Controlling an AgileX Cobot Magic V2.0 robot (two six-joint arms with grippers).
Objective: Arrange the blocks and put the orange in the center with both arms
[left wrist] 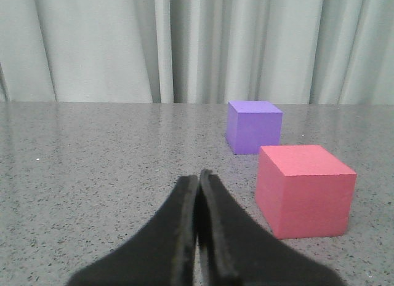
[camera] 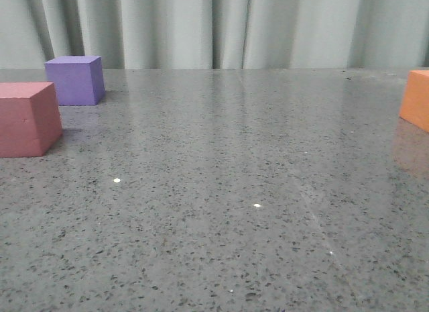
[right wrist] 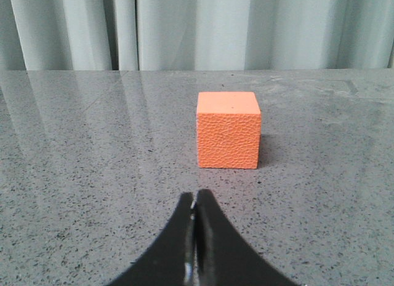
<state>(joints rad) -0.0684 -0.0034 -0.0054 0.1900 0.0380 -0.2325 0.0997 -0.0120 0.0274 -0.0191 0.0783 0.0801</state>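
Plainly apart: orange cube (right wrist: 228, 130), smooth face, alone at table's (camera: 221, 191) right edge.
Purple cube (camera: 75, 80) behind pink-red cube (camera: 27, 119); left gripper (left wrist: 199, 178) and right gripper (right wrist: 196, 197) both pressed together, empty.

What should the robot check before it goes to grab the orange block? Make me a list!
1. Orange block in sight of the right arm: ok, it sits straight ahead of the right tool.
2. Right tool open enough to grab: not ok, its fingers are pressed together.
3. Left tool open: not ok, also shut.
4. Table middle free for the orange block: ok.
5. Pink-red block and purple block out of the way: ok, both on the left side, apart from each other.
6. Both tools holding nothing: ok.
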